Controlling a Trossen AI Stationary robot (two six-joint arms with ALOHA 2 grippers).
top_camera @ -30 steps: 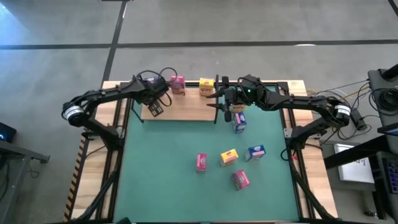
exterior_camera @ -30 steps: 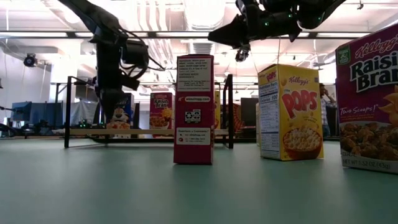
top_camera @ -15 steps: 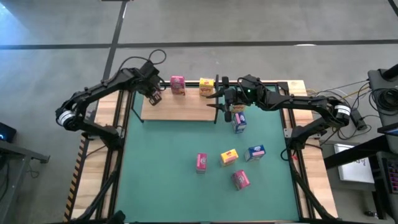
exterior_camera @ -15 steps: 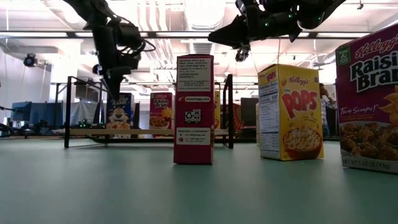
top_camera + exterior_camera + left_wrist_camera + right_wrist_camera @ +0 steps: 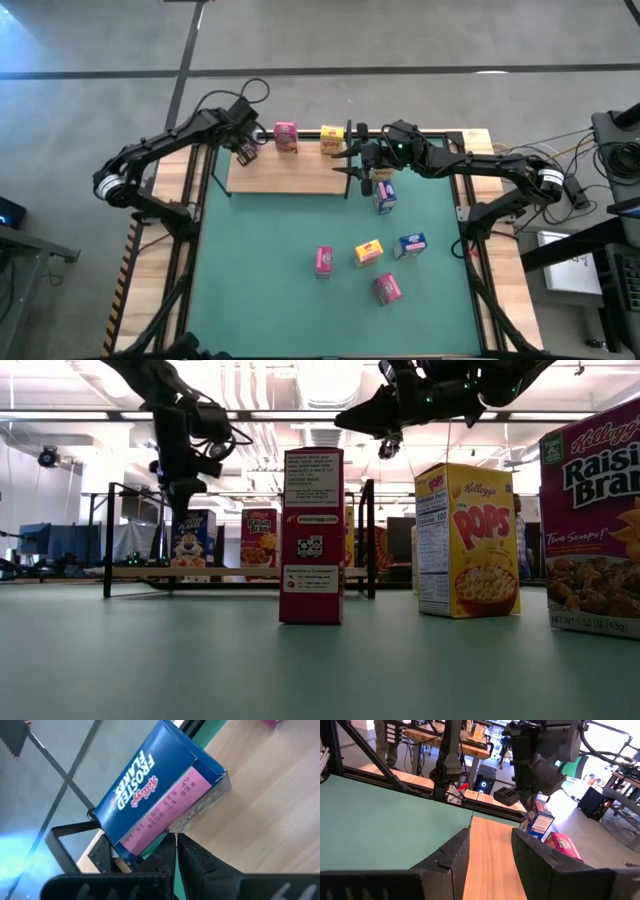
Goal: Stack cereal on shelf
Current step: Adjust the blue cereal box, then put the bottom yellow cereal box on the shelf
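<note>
Left end effector [image 5: 186, 500] risen above blue box [image 5: 187, 546]

arms: dark, jointed | bands: white near bases | cables: black loops (left wrist)

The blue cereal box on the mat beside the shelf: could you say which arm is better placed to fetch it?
Probably right. The right gripper hovers, jaws open, over the shelf end nearest that blue box; the left gripper is at the far end, above the Frosted Flakes box.
</note>
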